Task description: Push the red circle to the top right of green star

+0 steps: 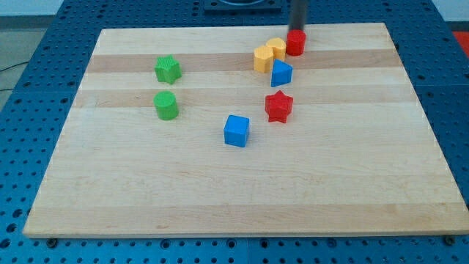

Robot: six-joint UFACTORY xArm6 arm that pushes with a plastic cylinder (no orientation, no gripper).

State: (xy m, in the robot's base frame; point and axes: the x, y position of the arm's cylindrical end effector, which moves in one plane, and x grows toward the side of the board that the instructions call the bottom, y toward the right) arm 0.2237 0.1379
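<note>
My tip (297, 31) sat at red circle's (295, 42) top | end effector jawless, holding nothing | judged: shift right, push left toward green star (168, 70), skirting yellow blocks (270, 53).

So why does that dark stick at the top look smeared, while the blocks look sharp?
In the camera view, my tip is streaked, probably by motion blur, just above the red circle; the green star is crisp, the light is even, and the shadows are faint.
</note>
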